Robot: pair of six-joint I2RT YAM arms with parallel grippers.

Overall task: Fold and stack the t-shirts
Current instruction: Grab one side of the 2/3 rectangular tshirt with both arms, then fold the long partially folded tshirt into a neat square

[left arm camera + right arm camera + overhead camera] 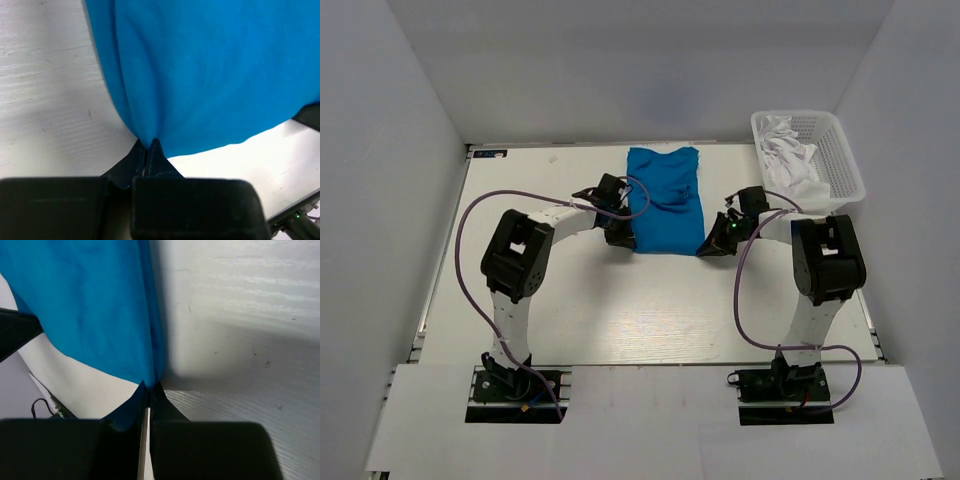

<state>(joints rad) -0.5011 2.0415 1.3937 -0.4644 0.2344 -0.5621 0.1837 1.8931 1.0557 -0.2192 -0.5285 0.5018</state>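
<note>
Gripping the near edge of the blue t-shirt [665,198] is the step in hand. Your left pincer [148,146] is closed tight on the shirt's near left corner, with cloth pinched between the tips. Your right pincer [150,386] is likewise closed on the near right corner. The shirt lies flat on the table [620,310] between your two arms, narrowed to a long strip running away from you, with no sleeves showing at its sides.

Judgement: the lengthwise fold looks done and the crosswise fold is pending. The next move calls for you to pull both corners together, level, and slide the shirt along the table toward the near side. Keep the strip taut between the pincers so neither corner lags. Risk noted: each hold sits at the very edge of the cloth and could slip.

Surface: a white, matte, faintly grained table. At its far right corner stands a white lattice basket [840,150] holding crumpled white cloth [790,155]; whether that cloth is further shirts cannot be told. Room: plain pale walls close in the table on three sides.
</note>
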